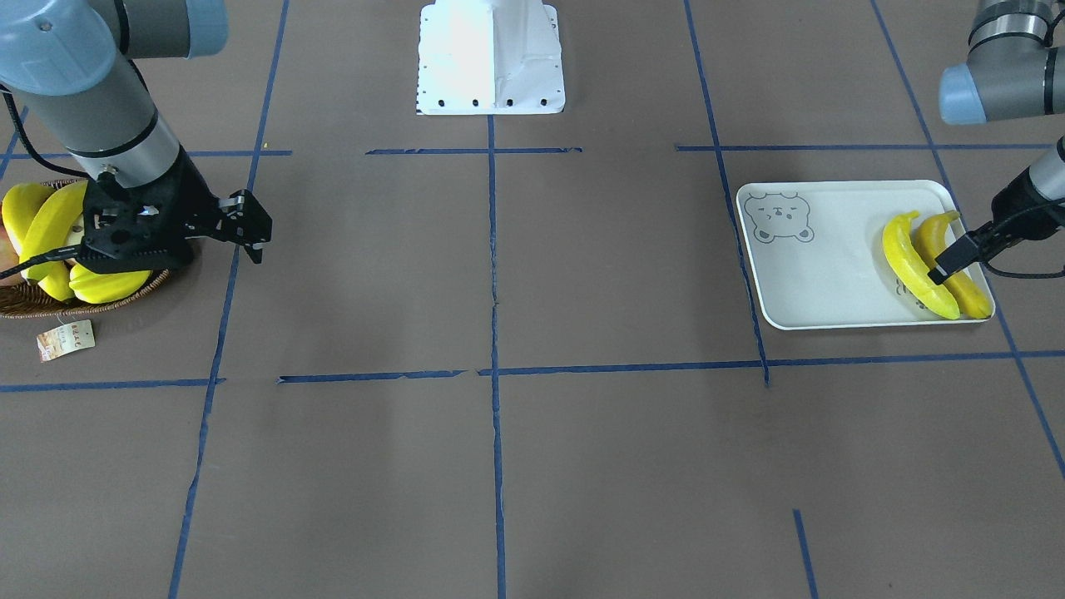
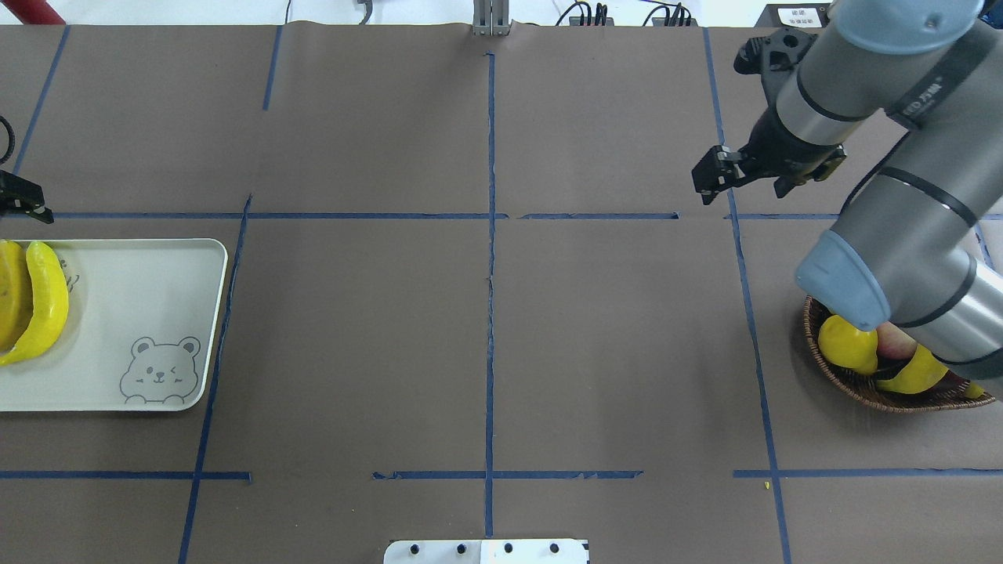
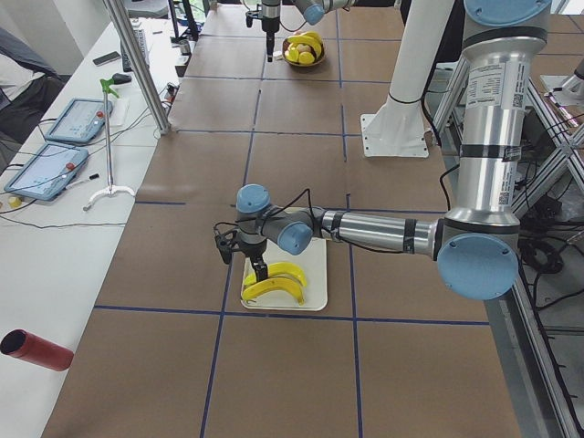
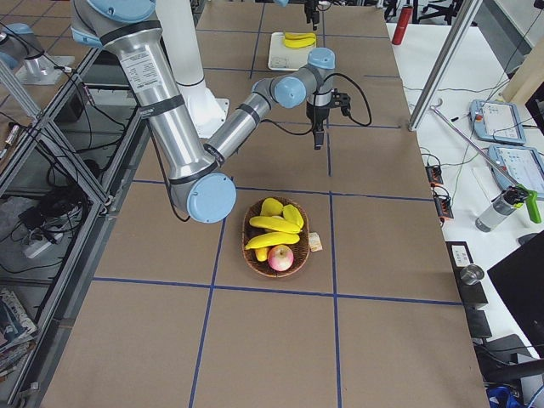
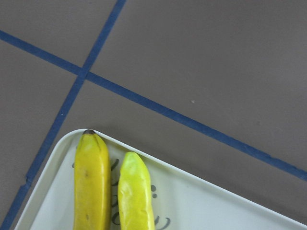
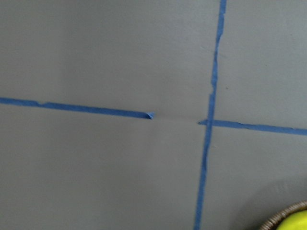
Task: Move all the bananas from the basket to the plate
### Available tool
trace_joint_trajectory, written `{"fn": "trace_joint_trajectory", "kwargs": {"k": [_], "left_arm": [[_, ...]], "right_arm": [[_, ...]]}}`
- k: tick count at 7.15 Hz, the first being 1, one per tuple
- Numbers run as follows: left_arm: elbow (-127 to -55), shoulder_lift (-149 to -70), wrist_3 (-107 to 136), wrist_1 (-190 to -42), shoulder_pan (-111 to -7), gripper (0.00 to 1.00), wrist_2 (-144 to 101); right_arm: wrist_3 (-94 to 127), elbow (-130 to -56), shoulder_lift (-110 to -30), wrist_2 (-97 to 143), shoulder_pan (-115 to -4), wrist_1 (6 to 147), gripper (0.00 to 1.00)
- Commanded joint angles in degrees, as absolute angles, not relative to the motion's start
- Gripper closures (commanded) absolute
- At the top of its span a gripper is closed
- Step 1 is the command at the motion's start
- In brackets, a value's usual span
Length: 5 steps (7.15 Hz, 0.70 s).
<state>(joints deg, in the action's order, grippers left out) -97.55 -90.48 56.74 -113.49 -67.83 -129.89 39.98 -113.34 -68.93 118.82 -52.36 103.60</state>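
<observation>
Two bananas lie side by side on the plate (image 1: 832, 274): a yellow one (image 1: 911, 266) and a more orange one (image 1: 972, 298). They also show in the overhead view (image 2: 45, 301) and the left wrist view (image 5: 135, 196). My left gripper (image 1: 944, 270) hovers just above them and looks open and empty. The basket (image 1: 33, 306) holds two more bananas (image 1: 50, 225), partly hidden by my right arm. My right gripper (image 1: 252, 241) is beside the basket, toward the table's middle, above bare table. It looks open and empty.
The basket (image 4: 276, 236) also holds a lemon (image 2: 846, 345), an apple (image 4: 280, 257) and a starfruit (image 1: 108, 283). Its paper tag (image 1: 65, 339) lies on the table. The white robot base (image 1: 491, 58) stands at mid-table. Blue tape lines cross the brown surface.
</observation>
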Motion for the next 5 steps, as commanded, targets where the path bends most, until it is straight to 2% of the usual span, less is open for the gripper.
{"fn": "trace_joint_trajectory", "kwargs": {"k": [1,3,5], "left_arm": [[-100.0,-90.8,55.7,-112.9,-68.0,0.0,-131.0],[-99.9,-91.7,55.8,-112.9,-68.0,0.0,-131.0],[-100.0,-91.7,55.9,-112.9,-68.0,0.0,-131.0]], "right_arm": [[35.8,-121.7,-83.5,112.0,-52.7,100.9,0.0],[36.8,-123.1,-98.1,112.2,-52.6,85.0,0.0],[47.9,-122.7,-105.4,111.9,-52.2,76.5,0.0]]}}
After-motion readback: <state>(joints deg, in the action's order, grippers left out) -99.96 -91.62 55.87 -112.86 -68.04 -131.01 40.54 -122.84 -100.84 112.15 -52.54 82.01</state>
